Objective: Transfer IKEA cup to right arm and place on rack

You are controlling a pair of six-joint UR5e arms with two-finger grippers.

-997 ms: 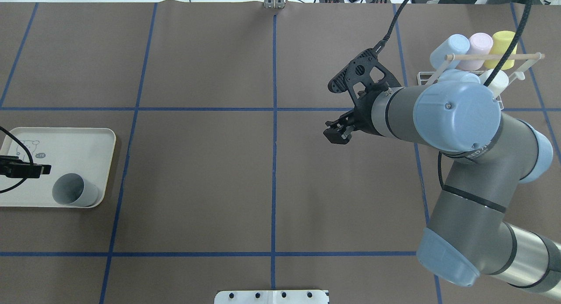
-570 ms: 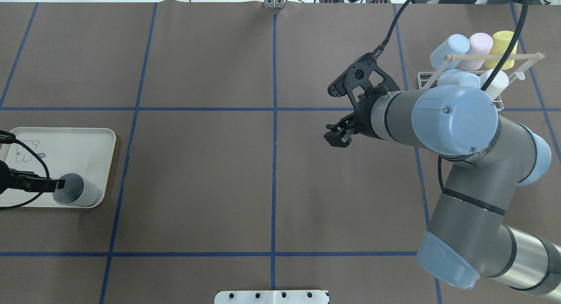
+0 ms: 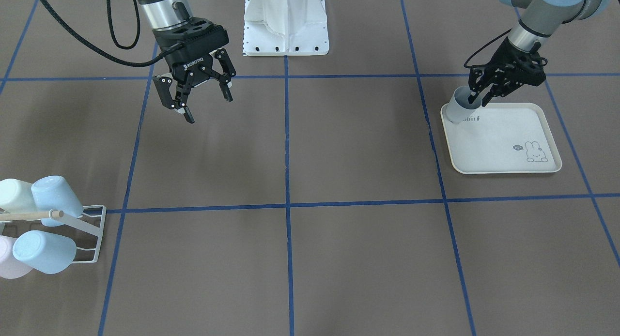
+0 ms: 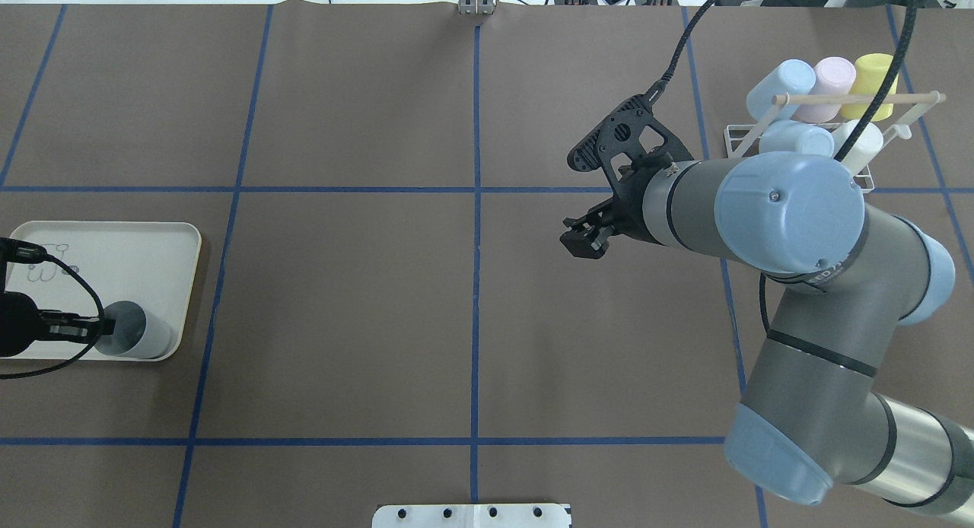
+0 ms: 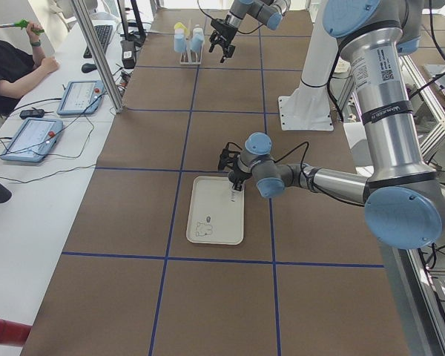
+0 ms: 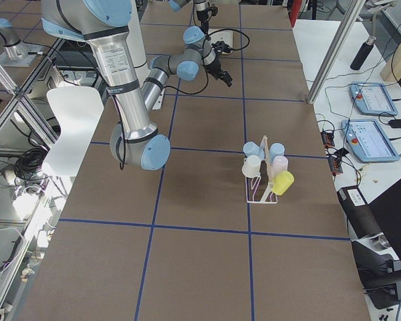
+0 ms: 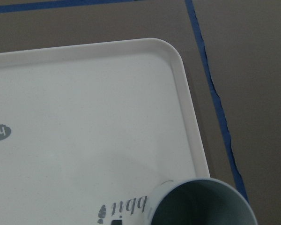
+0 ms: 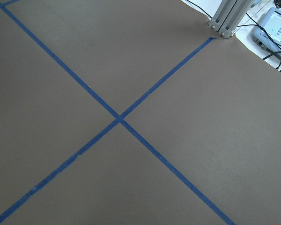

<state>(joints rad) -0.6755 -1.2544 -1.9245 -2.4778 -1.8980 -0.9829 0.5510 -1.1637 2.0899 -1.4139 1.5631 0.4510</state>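
Note:
The grey-blue IKEA cup (image 3: 457,112) stands upright in a corner of the cream rabbit-print tray (image 3: 503,147). Overhead, the cup (image 4: 148,334) sits near the table's left edge. My left gripper (image 3: 477,99) is down at the cup's mouth, closing, with one finger over the rim; overhead the left gripper (image 4: 106,328) shows edge-on. The left wrist view catches only the cup's rim (image 7: 201,206) and the tray (image 7: 107,117). My right gripper (image 3: 203,101) hangs open and empty above bare table. The white wire rack (image 4: 799,136) with its wooden dowel stands at the far right.
Several pastel cups hang on the rack (image 3: 92,229): blue, pink, yellow and white. The right arm's big elbow (image 4: 791,208) looms in front of the rack overhead. Blue tape lines (image 8: 119,119) cross the brown table. A person sits at a side desk (image 5: 7,67).
My left gripper has moved toward the cup and now sits at its rim. The right gripper has drifted slightly; it stays open.

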